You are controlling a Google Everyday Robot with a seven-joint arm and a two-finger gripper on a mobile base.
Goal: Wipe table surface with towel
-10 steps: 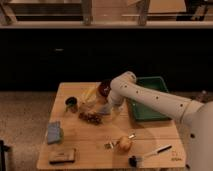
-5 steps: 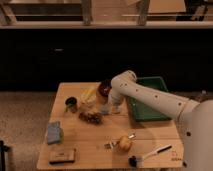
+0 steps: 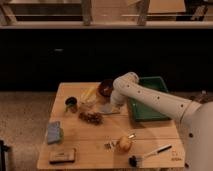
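One white arm is seen reaching in from the right across a wooden worktop. The gripper is held low over the middle of the worktop, just in front of a dark bowl and to the left of a green tray. Whether the gripper is open or closed cannot be told. A pale towel is noted lying flat on the worktop directly beneath the gripper; contact between the two cannot be confirmed. A yellow item is placed just left of the bowl, and a dark cup is set further left. A dark cluster is found just in front of the towel. A blue-grey folded pad is recorded near the left edge, with a dark flat block in front of it. Near the front edge a round fruit and a long-handled brush are observed, well apart from the gripper
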